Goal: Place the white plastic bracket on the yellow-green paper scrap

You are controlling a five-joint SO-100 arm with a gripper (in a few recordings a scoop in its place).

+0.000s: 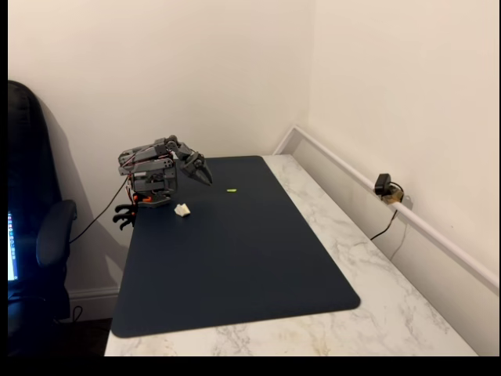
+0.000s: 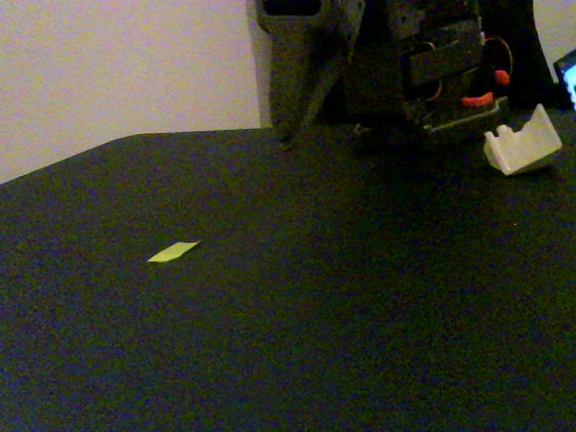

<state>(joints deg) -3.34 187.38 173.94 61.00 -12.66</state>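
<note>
Dark mat (image 1: 235, 258); white plastic bracket (image 1: 182, 209) apart from yellow-green paper scrap (image 1: 231, 189).

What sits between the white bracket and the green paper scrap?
Nothing: only bare dark mat lies between the bracket and the paper scrap, as both fixed views show.

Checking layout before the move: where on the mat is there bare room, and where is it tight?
The mat is bare from the scrap and bracket down to its near edge. It is tight only at the far left corner, where the bracket lies beside the arm's base.
</note>
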